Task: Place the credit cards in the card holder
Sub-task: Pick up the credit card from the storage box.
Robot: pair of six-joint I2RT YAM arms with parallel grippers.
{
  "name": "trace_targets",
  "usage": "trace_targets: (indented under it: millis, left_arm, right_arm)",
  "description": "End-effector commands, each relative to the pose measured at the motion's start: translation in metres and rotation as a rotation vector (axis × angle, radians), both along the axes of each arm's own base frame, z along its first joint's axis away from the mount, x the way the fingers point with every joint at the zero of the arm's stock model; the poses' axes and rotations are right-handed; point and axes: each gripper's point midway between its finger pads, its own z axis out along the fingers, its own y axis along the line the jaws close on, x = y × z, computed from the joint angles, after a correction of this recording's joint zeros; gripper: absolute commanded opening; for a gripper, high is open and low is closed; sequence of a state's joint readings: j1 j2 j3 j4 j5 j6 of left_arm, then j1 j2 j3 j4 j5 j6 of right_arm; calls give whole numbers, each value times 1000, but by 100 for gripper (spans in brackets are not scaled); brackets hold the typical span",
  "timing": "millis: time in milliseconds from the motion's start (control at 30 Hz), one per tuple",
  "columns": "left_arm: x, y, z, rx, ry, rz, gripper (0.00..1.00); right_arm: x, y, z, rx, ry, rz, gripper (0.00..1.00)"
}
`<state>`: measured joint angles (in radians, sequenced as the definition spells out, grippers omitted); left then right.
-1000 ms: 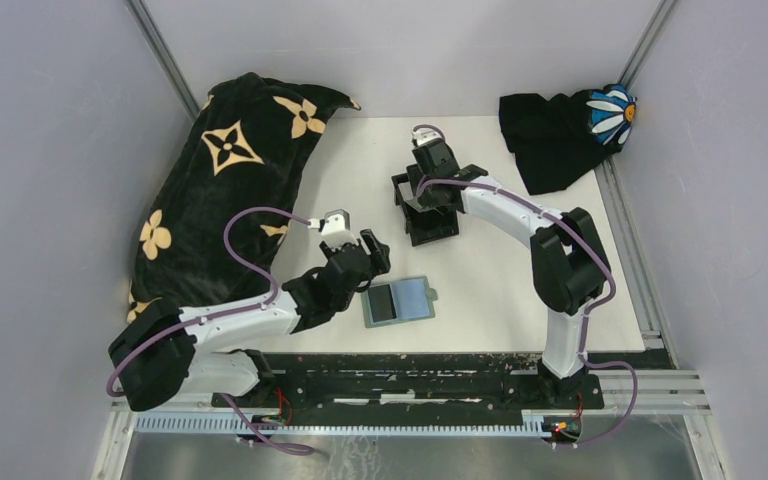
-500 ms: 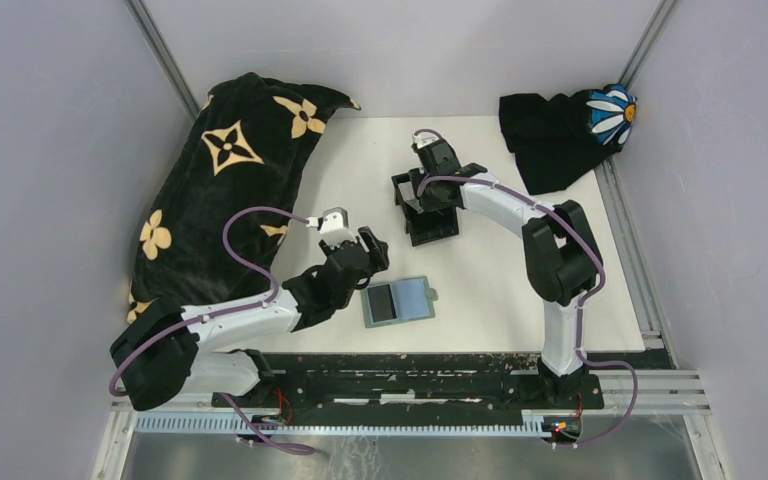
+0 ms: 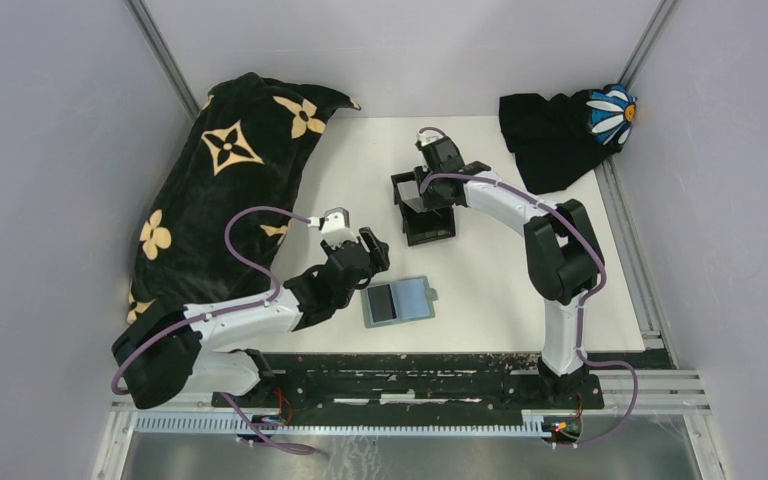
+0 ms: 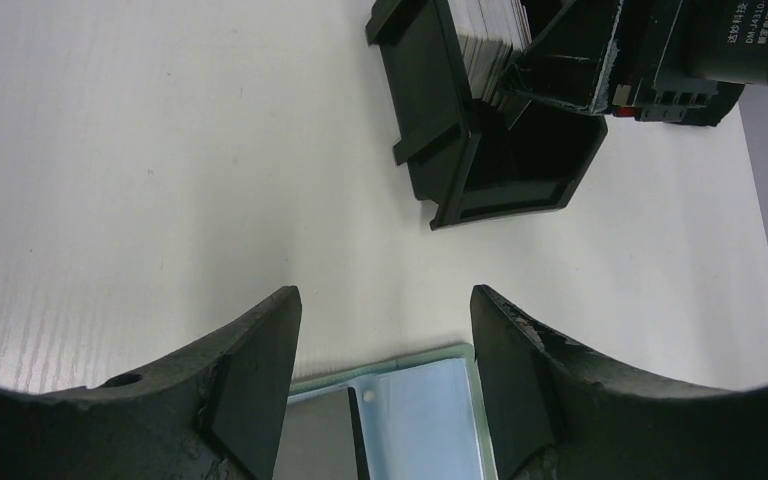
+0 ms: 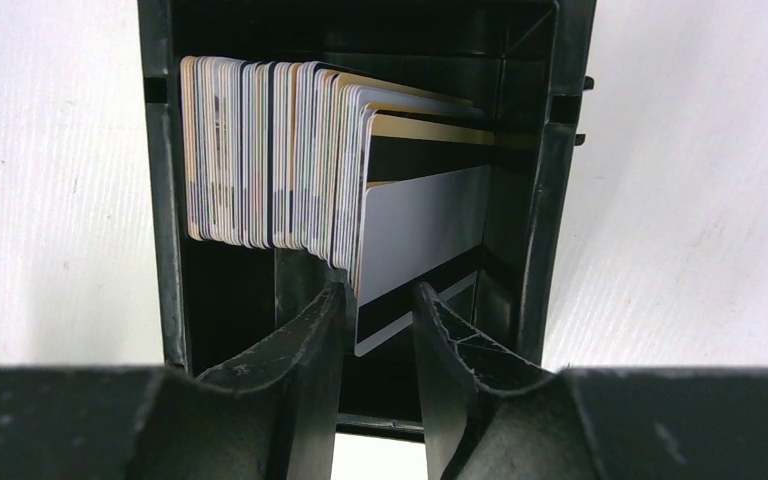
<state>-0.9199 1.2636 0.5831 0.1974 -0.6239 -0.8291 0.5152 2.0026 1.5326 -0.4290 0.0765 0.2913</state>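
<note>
Likely stiff, slick credit cards (image 5: 260, 150) are needing edge pinches; right gripper (image 5: 377, 292) is straddling one, jaws' hold unclear; left gripper (image 4: 382, 297) jaws are gaping

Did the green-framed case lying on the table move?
No. The green-framed case lies just where it was, beside the table's near edge.

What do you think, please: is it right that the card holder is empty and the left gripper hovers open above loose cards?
Not empty: the right wrist view shows the card holder holding a row of upright cards. The left gripper hovers open, but not above loose cards.
</note>
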Motion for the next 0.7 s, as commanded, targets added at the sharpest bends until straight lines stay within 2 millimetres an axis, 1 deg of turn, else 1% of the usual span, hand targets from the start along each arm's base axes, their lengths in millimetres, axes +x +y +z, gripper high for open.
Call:
trace_targets:
  millis: [0, 67, 267, 667]
  left_arm:
    - [7, -5, 14, -48, -36, 10, 70]
    - [7, -6, 14, -51, -36, 9, 70]
    - [7, -7, 13, -54, -32, 6, 70]
    - [7, -9, 14, -60, -34, 1, 69]
  right_arm:
    - [9, 15, 50, 90, -86, 12, 35]
    - [9, 16, 52, 93, -87, 15, 32]
    - [8, 15, 56, 95, -92, 15, 28]
    - [8, 12, 73, 94, -117, 10, 24]
